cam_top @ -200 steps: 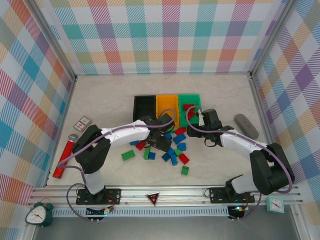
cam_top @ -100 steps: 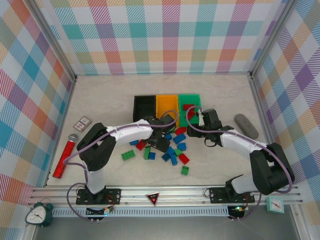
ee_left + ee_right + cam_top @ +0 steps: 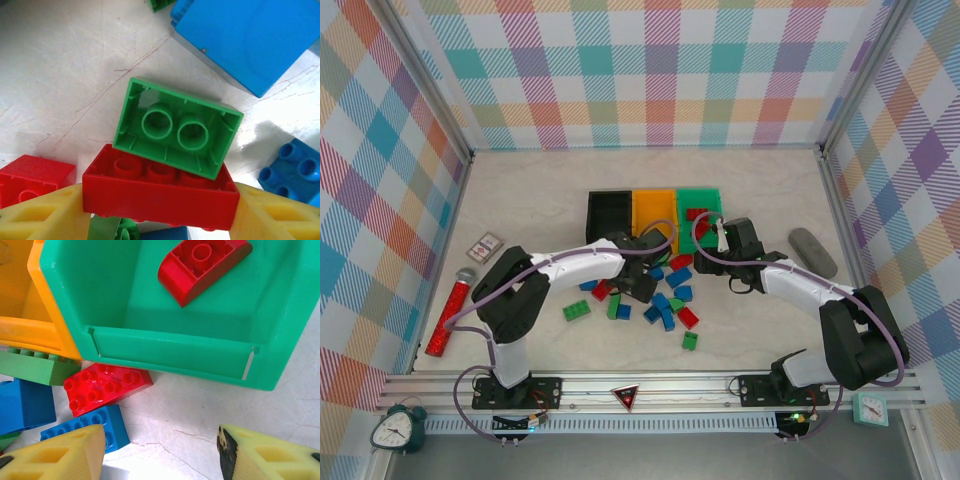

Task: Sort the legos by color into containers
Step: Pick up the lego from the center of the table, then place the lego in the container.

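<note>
glossy plastic legos (image 3: 665,300) lie scattered on the pale, hairline-scratched table (image 3: 60,75) before the black bin (image 3: 608,214), orange bin (image 3: 20,300) and green bin (image 3: 175,350). left gripper (image 3: 160,212) pinches a red brick (image 3: 160,192) end to end, a hollow green brick (image 3: 177,127) leaning on it underside up. right gripper (image 3: 160,450) gapes wide, empty, by the green bin holding a curved red piece (image 3: 202,267). pastel plaid walls (image 3: 650,70) surround.

Green bin (image 3: 165,347) — red brick (image 3: 202,267) inside (curved).
</note>
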{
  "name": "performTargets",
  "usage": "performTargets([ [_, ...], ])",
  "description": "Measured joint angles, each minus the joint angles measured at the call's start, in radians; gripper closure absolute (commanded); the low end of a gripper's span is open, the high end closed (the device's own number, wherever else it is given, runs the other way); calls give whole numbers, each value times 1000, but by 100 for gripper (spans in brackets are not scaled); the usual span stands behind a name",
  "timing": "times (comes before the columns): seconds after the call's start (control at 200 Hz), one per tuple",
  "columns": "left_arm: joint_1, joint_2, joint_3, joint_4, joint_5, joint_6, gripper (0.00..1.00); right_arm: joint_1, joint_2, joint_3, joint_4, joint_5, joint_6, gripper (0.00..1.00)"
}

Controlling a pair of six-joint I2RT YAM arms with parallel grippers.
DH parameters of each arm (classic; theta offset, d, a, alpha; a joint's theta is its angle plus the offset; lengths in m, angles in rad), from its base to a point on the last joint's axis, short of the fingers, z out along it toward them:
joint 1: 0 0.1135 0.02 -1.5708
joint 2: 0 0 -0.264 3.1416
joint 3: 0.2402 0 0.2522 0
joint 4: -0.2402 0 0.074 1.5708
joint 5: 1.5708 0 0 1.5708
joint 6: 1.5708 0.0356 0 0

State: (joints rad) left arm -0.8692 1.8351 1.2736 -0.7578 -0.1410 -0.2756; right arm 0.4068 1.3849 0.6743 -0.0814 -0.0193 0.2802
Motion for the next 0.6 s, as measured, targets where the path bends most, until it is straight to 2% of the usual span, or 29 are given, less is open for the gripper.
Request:
performTargets([
  [0.27, 0, -150, 49, -8, -4, -3, 35, -1, -10, -13, 8, 41, 27, 38],
  [0.47, 0, -145, 248, 0, -10, 1, 35, -68, -60, -52, 13, 62, 77, 38],
  [0.6, 0, -57, 436, 10, -7, 5, 35, -124, -84, -77, 13, 60, 105, 38],
])
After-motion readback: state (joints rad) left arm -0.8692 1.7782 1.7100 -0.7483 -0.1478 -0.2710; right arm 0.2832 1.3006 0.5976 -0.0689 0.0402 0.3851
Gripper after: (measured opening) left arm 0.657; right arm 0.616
